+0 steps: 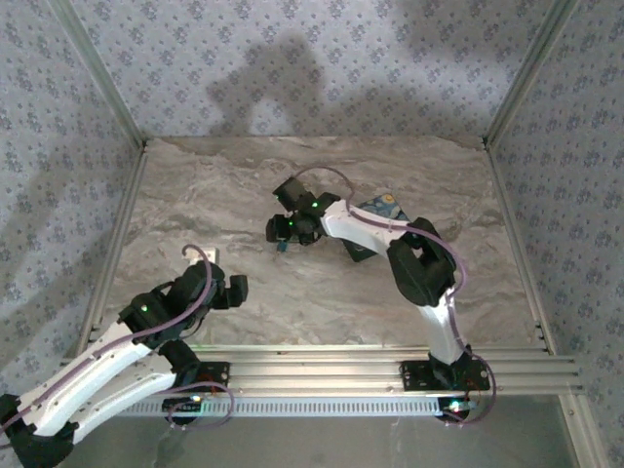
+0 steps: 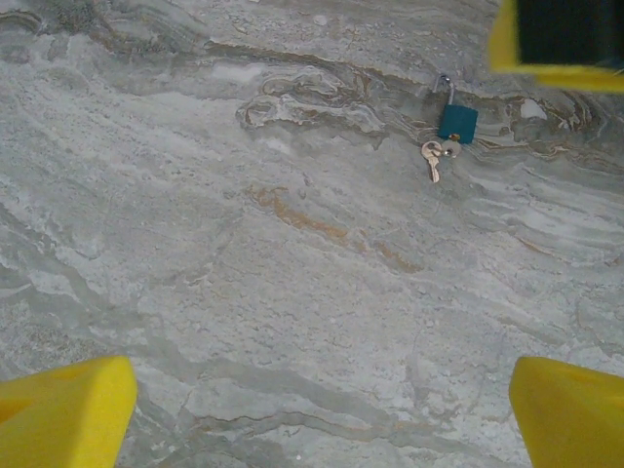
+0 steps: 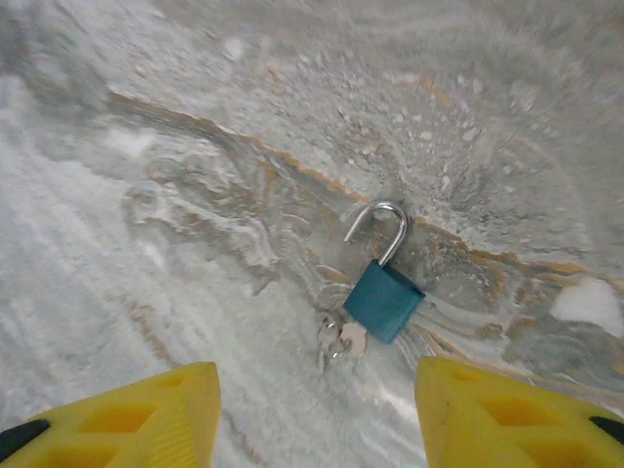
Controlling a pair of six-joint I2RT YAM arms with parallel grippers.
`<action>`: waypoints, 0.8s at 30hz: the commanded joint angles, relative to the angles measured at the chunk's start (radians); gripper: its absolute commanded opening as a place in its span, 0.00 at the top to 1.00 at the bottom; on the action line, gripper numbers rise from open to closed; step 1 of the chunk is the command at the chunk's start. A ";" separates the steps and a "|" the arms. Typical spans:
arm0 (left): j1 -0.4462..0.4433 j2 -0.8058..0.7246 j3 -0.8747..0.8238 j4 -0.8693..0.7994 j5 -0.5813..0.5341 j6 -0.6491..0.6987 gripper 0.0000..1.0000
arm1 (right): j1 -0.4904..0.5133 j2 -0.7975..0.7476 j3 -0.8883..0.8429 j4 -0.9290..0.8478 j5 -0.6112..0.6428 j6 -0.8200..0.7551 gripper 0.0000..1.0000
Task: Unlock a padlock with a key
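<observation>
Yellow right claw (image 3: 317, 390) gapes over square teal padlock (image 3: 383, 300); left claw (image 2: 322, 395) gapes over veined marble (image 2: 244, 292).

I'm looking at a grey marbled table (image 1: 195, 195), patterned walls (image 1: 409, 58) on three sides, metal rails (image 1: 322, 354) along the near edge, soft shadows (image 1: 278, 83) behind.

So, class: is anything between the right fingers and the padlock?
Nothing visible. The padlock lies on bare table just ahead of the open right fingers, with the keys at its near corner.
</observation>
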 commanded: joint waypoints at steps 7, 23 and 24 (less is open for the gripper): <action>0.104 0.077 0.018 0.194 0.017 0.137 0.02 | -0.059 -0.460 -0.255 -0.052 0.215 -0.156 0.21; 0.487 0.317 -0.152 0.856 -0.121 0.631 0.02 | -0.598 -1.222 -1.201 0.437 0.534 -0.351 0.00; 0.532 0.339 -0.165 0.877 -0.098 0.614 0.02 | -0.624 -1.226 -1.248 0.518 0.529 -0.402 0.00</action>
